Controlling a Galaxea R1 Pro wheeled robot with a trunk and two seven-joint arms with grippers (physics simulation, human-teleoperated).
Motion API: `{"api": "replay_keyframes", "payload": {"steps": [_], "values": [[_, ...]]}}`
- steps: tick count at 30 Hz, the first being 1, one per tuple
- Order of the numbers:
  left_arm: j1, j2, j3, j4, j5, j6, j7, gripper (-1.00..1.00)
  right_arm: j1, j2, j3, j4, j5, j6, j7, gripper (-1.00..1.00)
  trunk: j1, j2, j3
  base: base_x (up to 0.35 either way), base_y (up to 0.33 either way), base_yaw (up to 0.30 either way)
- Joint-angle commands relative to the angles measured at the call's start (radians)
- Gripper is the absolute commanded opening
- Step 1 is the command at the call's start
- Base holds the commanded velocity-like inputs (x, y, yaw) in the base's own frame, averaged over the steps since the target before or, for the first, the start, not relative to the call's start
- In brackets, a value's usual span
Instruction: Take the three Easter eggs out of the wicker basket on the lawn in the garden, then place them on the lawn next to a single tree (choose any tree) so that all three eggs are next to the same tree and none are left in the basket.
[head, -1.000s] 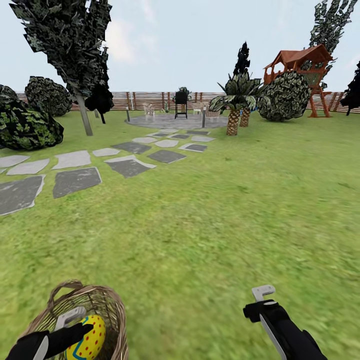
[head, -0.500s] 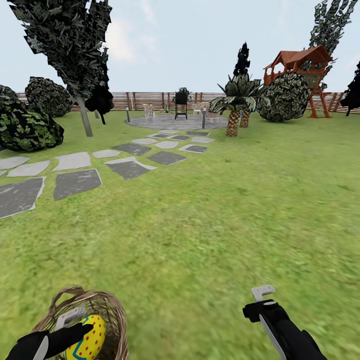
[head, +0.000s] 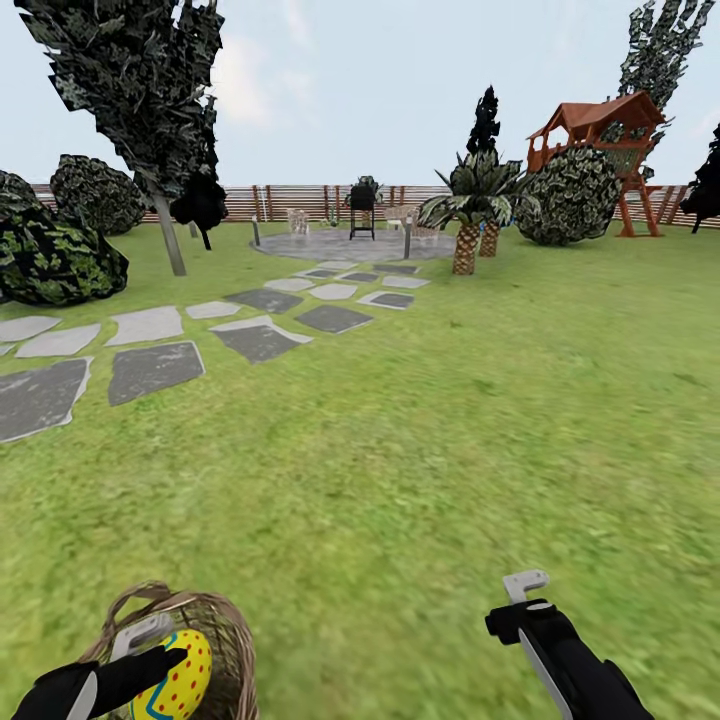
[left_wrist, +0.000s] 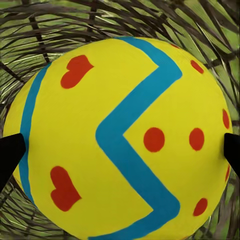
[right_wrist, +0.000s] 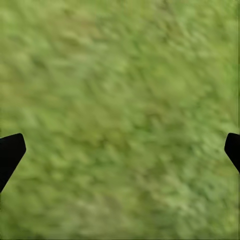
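One egg in the left gripper, over the basket

Closest to me, low on the left, the left gripper (head: 150, 650) has its fingers on either side of a yellow egg (head: 175, 675) with a blue zigzag and red dots. In the left wrist view the egg (left_wrist: 122, 137) sits between the two dark fingertips (left_wrist: 10, 155), which reach its sides, so the jaws look clamped on it. Woven wicker shows all around it there. The basket (head: 225, 625) stands on the lawn (head: 400, 470) right behind the egg; whether the egg is inside the rim or just above it I cannot tell.

Off to the right, the right gripper (head: 527, 590) hangs over bare grass with its jaws wide apart, holding nothing.

Farther out, grey stepping stones (head: 150, 370) curve away from the left toward a paved circle. Beyond that stand a slim dark tree (head: 150, 100), bushes (head: 55, 255), short palms (head: 470, 215), a red-roofed playhouse (head: 600, 120) and the slat fence (head: 290, 200).
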Motion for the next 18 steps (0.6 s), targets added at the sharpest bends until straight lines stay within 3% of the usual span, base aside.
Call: {"api": "replay_keyframes", "payload": {"steps": [1, 18], "values": [[-0.001, 0.000, 0.004, -0.001, 0.002, 0.008, -0.004, -1.00, 0.000, -0.001, 0.005, -0.001, 0.003, 0.006, -0.004, 1.00, -0.004, 0.007, 0.002, 0.000, 0.000, 0.000], [-0.001, -0.001, 0.003, -0.001, 0.003, 0.008, -0.004, -1.00, 0.000, 0.000, 0.005, -0.001, 0.003, 0.005, -0.004, 1.00, -0.069, 0.126, 0.056, 0.000, 0.000, 0.000]]}}
